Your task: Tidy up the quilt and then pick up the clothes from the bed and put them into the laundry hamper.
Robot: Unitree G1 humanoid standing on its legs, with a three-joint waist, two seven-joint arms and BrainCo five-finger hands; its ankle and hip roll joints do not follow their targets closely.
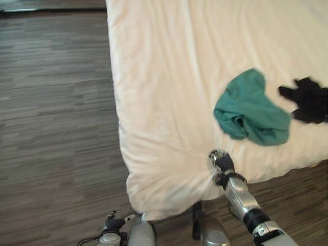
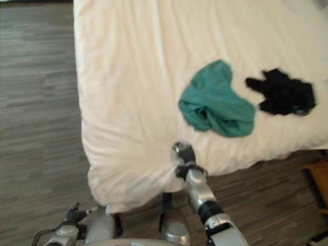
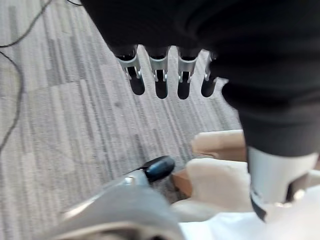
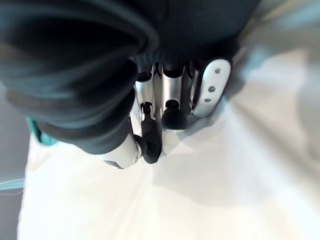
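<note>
While the right hand [image 1: 222, 161] pinches a bunched fold of the white quilt [image 1: 169, 102] near the bed's near edge, the left hand [image 3: 160, 75] hangs with relaxed, empty fingers over the wooden floor [image 1: 51, 128]. Green clothes [image 1: 249, 110] and black clothes [image 1: 306, 99] lie on the quilt.

Quilt [image 1: 169, 92] cream-white; one garment [image 1: 251, 110] teal green, other garment [image 1: 307, 98] black; floor [image 1: 51, 102] grey-brown woodgrain.

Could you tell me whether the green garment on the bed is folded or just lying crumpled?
Crumpled. The green garment lies bunched in an uneven heap on the white quilt, with rumpled folds along its near edge.
</note>
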